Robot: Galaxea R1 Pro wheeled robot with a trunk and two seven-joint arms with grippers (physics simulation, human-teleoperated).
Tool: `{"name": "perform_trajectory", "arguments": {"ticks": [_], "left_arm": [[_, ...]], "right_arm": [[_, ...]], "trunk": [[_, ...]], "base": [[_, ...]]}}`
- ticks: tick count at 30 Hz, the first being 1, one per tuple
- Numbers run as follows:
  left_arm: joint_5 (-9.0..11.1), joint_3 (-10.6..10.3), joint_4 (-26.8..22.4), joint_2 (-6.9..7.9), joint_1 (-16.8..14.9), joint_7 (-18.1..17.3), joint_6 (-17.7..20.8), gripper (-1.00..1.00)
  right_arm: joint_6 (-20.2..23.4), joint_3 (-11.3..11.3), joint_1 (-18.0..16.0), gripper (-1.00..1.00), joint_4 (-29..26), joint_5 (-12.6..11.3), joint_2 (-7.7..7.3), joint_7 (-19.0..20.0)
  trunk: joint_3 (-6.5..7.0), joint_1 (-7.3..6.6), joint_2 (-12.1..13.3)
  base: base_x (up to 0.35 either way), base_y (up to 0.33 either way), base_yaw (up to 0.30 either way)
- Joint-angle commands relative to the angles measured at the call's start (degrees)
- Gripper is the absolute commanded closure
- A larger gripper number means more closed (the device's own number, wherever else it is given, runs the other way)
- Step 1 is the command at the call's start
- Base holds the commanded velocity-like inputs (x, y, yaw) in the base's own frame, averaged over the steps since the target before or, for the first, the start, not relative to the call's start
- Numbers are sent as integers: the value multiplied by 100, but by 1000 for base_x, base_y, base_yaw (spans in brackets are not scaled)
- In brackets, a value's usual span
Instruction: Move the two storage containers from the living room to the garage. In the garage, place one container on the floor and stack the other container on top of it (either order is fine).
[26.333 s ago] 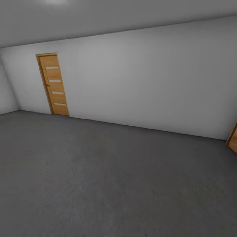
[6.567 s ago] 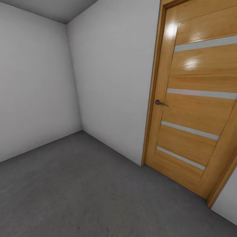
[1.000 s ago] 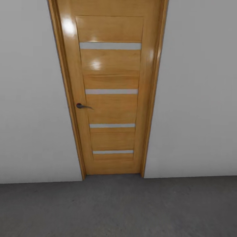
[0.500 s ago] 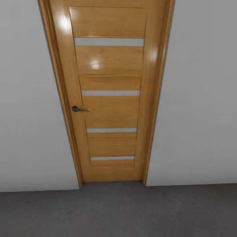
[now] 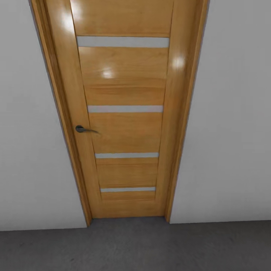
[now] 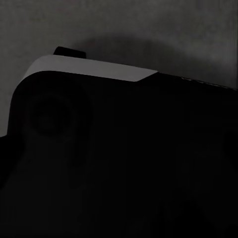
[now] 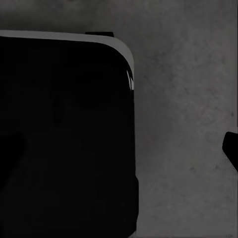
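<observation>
I'm facing a closed wooden door with its handle, above grey floor; I can't tell either hand's state.

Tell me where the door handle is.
In the head view, the door handle sits on the wooden door's left edge, about mid-height, beside the white wall.
</observation>
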Motion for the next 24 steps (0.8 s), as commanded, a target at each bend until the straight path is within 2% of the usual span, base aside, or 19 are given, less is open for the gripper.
{"name": "perform_trajectory", "arguments": {"ticks": [1, 5, 13, 24], "left_arm": [[32, 3, 0, -3, -1, 5, -14, -100], [32, 3, 0, -7, -1, 5, -14, -100], [32, 3, -3, -6, -1, 5, -17, -100], [32, 3, -9, 0, -1, 5, -23, -100]], "right_arm": [[-26, -2, -2, -100, 5, -1, -1, -11], [-26, 5, -2, -100, 7, 15, -5, -11], [-26, 3, -2, -100, 6, 0, -13, -11], [-26, 2, -2, -100, 4, 16, -11, -11]], "trunk": [[-4, 3, -2], [-4, 3, -2], [-4, 3, -2], [-4, 3, -2]], "base": [[321, 0, 0], [320, 0, 54], [279, 0, 225], [47, 0, 29]]}}
